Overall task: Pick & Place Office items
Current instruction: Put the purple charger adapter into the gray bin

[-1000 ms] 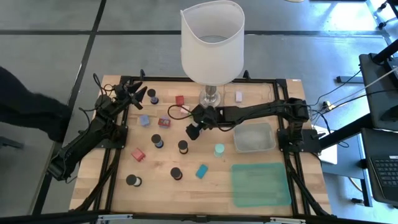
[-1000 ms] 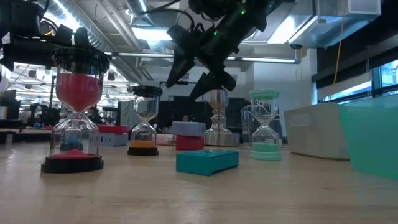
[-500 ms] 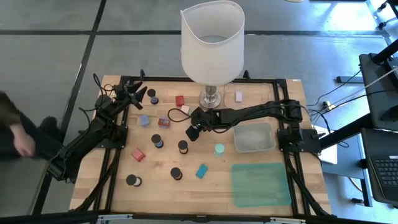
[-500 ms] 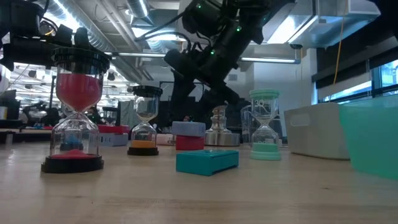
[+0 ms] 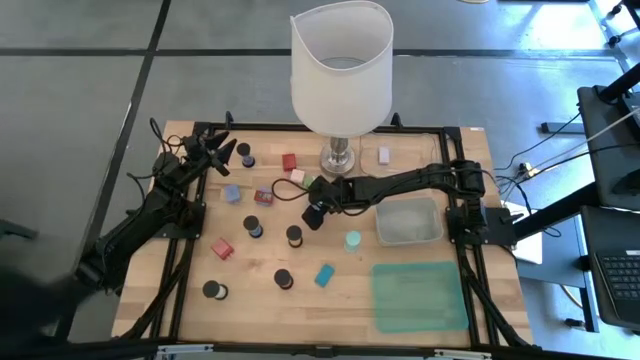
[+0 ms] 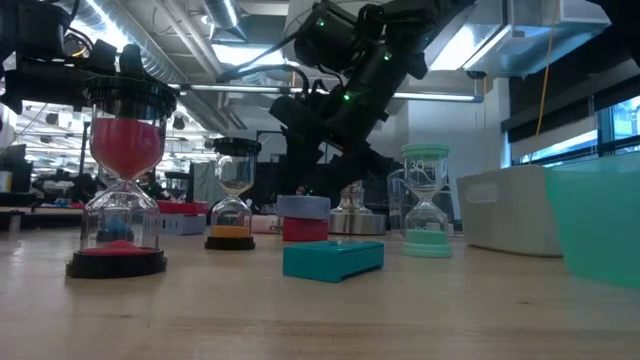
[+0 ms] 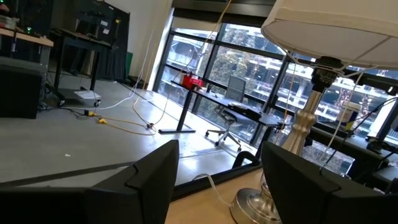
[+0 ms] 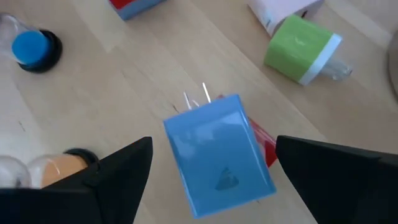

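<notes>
Since a second ago the right hand has dropped lower over the blue plug block at the worktop's middle, fingers spread either side, apparently mid-approach; next it likely descends and closes, while the left hand waits far left.

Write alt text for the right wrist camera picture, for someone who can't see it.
The open right gripper hangs over a blue charger block with two metal prongs that lies on a red block. A green-and-white piece lies farther off, and a round black piece with a blue top stands to one side.
</notes>
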{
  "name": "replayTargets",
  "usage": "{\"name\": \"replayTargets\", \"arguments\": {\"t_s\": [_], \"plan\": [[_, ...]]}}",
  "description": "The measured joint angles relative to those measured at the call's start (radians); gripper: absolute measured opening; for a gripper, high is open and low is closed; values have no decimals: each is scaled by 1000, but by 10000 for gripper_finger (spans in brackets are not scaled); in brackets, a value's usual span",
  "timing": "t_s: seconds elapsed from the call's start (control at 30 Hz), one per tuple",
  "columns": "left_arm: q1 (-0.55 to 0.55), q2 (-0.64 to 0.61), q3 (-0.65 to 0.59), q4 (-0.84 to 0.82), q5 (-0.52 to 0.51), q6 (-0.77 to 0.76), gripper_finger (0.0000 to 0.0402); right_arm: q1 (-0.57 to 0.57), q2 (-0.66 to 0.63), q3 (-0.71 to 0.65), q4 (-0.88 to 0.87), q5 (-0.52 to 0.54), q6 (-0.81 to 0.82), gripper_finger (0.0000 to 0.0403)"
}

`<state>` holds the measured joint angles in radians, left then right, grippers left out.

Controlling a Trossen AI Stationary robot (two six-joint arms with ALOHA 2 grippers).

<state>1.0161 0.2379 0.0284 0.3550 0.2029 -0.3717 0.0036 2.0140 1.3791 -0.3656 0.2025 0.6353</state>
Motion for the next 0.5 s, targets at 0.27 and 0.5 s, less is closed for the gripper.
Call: {"name": "replayTargets", "arguments": {"t_s": [0.27, 0.5], "plan": [[0, 0, 0, 0, 0, 0, 226, 0, 22, -7, 13, -2, -22, 343], [0, 0, 0, 0, 0, 0, 226, 2, 39, -6, 29, 13, 9, 343]]}}
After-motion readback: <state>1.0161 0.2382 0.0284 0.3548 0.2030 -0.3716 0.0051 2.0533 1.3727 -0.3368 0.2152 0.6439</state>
